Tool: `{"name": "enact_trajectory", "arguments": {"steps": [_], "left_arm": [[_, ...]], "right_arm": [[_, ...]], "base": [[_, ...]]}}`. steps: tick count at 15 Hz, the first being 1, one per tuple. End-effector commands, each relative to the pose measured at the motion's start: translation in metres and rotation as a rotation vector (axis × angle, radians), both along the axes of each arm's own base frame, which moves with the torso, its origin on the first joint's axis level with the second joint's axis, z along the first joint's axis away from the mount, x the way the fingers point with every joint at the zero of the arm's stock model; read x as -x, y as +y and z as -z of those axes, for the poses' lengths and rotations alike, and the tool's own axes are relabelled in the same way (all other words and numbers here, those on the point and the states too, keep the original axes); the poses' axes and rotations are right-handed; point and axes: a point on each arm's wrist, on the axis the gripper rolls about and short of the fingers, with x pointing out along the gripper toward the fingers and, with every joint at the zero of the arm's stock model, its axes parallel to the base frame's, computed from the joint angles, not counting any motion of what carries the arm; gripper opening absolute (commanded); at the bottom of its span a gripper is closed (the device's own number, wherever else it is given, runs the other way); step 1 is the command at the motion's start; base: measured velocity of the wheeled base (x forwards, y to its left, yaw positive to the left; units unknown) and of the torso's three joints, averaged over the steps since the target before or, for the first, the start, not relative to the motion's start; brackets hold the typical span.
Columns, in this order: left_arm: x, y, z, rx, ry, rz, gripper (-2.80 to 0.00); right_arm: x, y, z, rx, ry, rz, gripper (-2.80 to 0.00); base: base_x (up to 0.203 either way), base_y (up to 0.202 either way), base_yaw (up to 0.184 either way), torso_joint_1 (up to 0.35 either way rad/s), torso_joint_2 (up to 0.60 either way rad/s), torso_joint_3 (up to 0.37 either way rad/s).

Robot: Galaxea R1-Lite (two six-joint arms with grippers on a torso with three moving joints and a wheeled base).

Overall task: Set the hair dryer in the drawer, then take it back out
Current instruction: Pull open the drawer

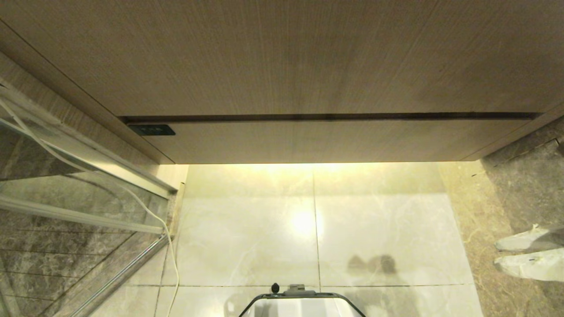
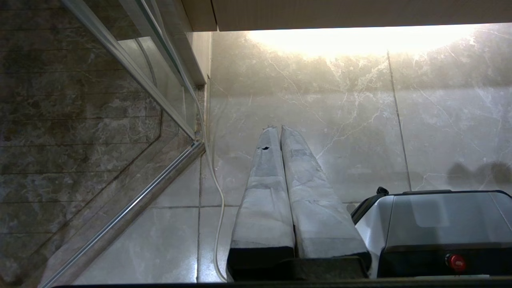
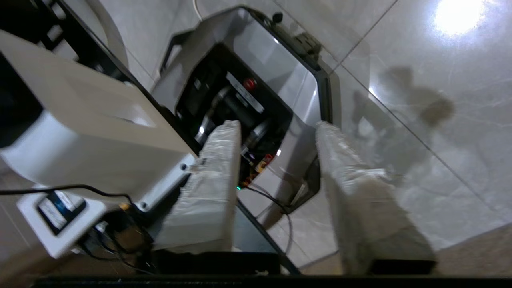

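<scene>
The drawer (image 1: 317,141) sits shut, its flat front flush under the taller wood panel (image 1: 282,57), so nothing can go in until it is pulled out. The hair dryer shows in no view, so its place relative to either gripper cannot be told. The right gripper (image 3: 276,136) hangs over the robot's own base (image 3: 280,76) with jaws apart and empty, probably readying to reach. The left gripper (image 2: 279,130) points at the floor (image 2: 340,120) beside the base, jaws closed on nothing.

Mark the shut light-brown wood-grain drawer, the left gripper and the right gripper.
light-brown wood-grain drawer (image 1: 326,141): head view, middle of its flat front.
left gripper (image 2: 280,130): left wrist view, between the shut fingertips.
right gripper (image 3: 278,125): right wrist view, gap between the open fingertips.
</scene>
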Motion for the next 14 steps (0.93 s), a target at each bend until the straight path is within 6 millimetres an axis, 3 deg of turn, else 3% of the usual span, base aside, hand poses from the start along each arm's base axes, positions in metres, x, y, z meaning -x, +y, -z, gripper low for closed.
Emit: {"name": "enact_trajectory", "arguments": {"steps": [1,3,6,11,14], "left_arm": [[0.000,0.000,0.000,0.000,0.001,-0.001,-2.80],[0.000,0.000,0.000,0.000,0.001,-0.001,-2.80],[0.000,0.000,0.000,0.000,0.000,-0.001,-2.80],[0.000,0.000,0.000,0.000,0.001,-0.001,-2.80],[0.000,0.000,0.000,0.000,0.001,-0.001,-2.80]], "right_arm": [[-0.017,0.007,0.019,0.068,0.048,-0.069,0.00],[-0.026,0.009,0.023,0.133,-0.025,-0.089,0.00],[-0.048,0.020,0.046,0.361,-0.192,-0.045,0.00],[-0.104,0.046,0.072,0.431,-0.630,-0.079,0.00],[-0.122,0.054,0.083,0.408,-0.804,-0.045,0.00]], "base": [[0.000,0.000,0.000,0.000,0.00,0.000],[0.000,0.000,0.000,0.000,0.00,0.000],[0.000,0.000,0.000,0.000,0.00,0.000],[0.000,0.000,0.000,0.000,0.00,0.000],[0.000,0.000,0.000,0.000,0.00,0.000]]}}
